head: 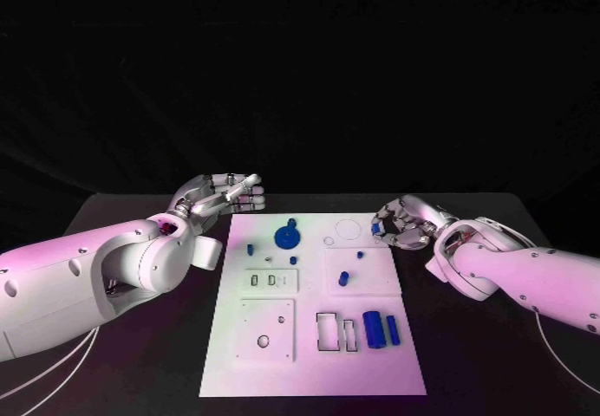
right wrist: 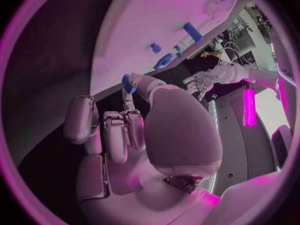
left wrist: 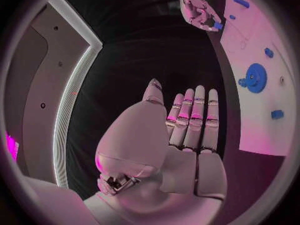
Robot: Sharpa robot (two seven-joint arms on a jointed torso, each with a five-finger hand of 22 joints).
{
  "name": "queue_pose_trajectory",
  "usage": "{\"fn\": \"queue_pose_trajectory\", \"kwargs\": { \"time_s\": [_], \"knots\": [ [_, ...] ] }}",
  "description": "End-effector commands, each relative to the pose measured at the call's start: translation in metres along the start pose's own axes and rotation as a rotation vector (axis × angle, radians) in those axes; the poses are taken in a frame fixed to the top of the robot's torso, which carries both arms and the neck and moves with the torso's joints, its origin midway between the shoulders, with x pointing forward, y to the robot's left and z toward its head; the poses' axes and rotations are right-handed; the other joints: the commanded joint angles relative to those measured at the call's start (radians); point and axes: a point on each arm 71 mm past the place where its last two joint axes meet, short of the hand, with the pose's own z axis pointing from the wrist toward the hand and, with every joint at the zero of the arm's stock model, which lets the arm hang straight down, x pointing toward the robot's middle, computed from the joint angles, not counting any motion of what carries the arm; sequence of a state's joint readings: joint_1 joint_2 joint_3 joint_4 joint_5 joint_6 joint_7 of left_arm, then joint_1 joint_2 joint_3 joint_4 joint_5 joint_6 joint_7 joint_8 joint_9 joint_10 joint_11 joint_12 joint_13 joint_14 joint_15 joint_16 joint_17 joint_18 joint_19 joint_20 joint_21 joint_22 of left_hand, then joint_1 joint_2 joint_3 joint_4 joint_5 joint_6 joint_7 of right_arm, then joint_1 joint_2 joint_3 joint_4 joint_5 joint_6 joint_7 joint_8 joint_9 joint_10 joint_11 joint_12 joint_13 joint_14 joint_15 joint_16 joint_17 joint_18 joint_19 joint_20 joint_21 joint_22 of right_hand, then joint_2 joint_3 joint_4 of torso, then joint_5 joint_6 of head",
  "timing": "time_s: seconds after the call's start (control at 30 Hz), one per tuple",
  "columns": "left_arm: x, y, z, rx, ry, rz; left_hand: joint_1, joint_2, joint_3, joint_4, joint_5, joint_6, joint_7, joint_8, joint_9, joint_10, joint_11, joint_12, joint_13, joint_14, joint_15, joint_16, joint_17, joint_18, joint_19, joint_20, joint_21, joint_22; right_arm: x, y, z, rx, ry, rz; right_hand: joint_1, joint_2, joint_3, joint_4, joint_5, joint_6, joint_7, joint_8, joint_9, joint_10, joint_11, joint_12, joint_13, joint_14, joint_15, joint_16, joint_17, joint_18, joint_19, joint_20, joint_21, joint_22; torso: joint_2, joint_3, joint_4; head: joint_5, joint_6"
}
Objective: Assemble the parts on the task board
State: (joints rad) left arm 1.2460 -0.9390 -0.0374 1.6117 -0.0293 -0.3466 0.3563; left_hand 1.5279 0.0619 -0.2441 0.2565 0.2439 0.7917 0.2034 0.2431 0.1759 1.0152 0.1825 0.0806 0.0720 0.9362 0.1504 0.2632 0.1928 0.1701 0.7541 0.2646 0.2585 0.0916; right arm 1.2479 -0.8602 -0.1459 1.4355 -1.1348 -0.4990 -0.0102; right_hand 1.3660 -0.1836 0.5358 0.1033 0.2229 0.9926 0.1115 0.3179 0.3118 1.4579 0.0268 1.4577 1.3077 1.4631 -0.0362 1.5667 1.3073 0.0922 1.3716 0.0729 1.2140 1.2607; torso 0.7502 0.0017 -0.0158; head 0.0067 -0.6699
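Two hands noted: we find the right hand (head: pixel 398 227) pinching a small blue part (right wrist: pixel 128 83) over the task board (head: pixel 313 364) edge. Its long axis cannot be told. The left hand (head: pixel 228 194) holds nothing, fingers straight and pressed together.

The left hand (left wrist: pixel 181 135) is held flat with its fingers (left wrist: pixel 199 110) straight and close together, empty, above the dark counter (left wrist: pixel 137 60). Beside it lies the white board (left wrist: pixel 262 120), with a blue gear (left wrist: pixel 255 77) and small blue pegs (left wrist: pixel 277 114) on it. Beyond, the right hand (left wrist: pixel 199 10) pinches a small blue part (left wrist: pixel 217 25) at the board's edge.
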Motion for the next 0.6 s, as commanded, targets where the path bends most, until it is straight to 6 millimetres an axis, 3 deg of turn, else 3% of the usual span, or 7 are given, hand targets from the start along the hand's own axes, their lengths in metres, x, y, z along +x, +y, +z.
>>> {"fn": "queue_pose_trajectory", "kwargs": {
  "time_s": [0.03, 0.23, 0.6],
  "knots": [
    [0.001, -0.001, 0.001, 0.004, 0.014, -0.006, 0.002, 0.007, -0.006, 0.001, 0.003, -0.004, 0.028, -0.002, 0.001, 0.000, 0.008, -0.006, 0.002, -0.003, 0.004, -0.004, 0.001, 0.012, 0.003, 0.002, -0.005, -0.001, 0.000, 0.015, -0.001, 0.044, -0.030, 0.008, -0.002, 0.010, 0.005, 0.000, 0.005, 0.023, -0.013, 0.020, 0.025, 0.002, -0.006, 0.002, 0.106, 0.108, -0.007, 0.004, 0.263, 0.000, 0.000, -0.007, 0.005, 0.002, -0.004, -0.0012, -0.0012, 0.002, 0.001],
    [0.000, 0.001, 0.003, 0.003, 0.011, -0.005, 0.002, 0.007, -0.006, 0.001, 0.003, -0.004, 0.028, -0.002, 0.001, 0.000, 0.008, -0.006, 0.002, -0.003, 0.004, -0.004, 0.001, 0.012, 0.003, 0.002, -0.005, -0.001, 0.018, 0.056, 0.003, 0.020, 0.014, 0.021, -0.007, 0.010, 0.009, -0.001, 0.009, 0.021, -0.013, 0.019, 0.027, 0.001, -0.007, 0.001, 0.104, 0.108, -0.008, 0.004, 0.263, 0.000, 0.001, -0.008, 0.005, 0.003, -0.012, -0.0038, -0.0030, 0.007, -0.001],
    [-0.001, 0.003, 0.009, 0.001, 0.009, -0.003, 0.004, 0.010, -0.009, 0.001, 0.005, -0.006, 0.029, -0.002, 0.001, 0.000, 0.008, -0.007, 0.002, -0.003, 0.004, -0.004, 0.002, 0.012, 0.003, 0.002, -0.005, -0.002, 0.059, 0.117, 0.016, -0.051, 0.084, -0.016, -0.010, 0.009, 0.011, -0.004, 0.012, 0.019, -0.013, 0.019, 0.028, 0.001, -0.007, 0.000, 0.104, 0.108, -0.008, 0.004, 0.263, 0.000, 0.001, -0.009, 0.005, 0.003, -0.022, -0.0116, 0.0009, 0.028, -0.013]
  ]
}}
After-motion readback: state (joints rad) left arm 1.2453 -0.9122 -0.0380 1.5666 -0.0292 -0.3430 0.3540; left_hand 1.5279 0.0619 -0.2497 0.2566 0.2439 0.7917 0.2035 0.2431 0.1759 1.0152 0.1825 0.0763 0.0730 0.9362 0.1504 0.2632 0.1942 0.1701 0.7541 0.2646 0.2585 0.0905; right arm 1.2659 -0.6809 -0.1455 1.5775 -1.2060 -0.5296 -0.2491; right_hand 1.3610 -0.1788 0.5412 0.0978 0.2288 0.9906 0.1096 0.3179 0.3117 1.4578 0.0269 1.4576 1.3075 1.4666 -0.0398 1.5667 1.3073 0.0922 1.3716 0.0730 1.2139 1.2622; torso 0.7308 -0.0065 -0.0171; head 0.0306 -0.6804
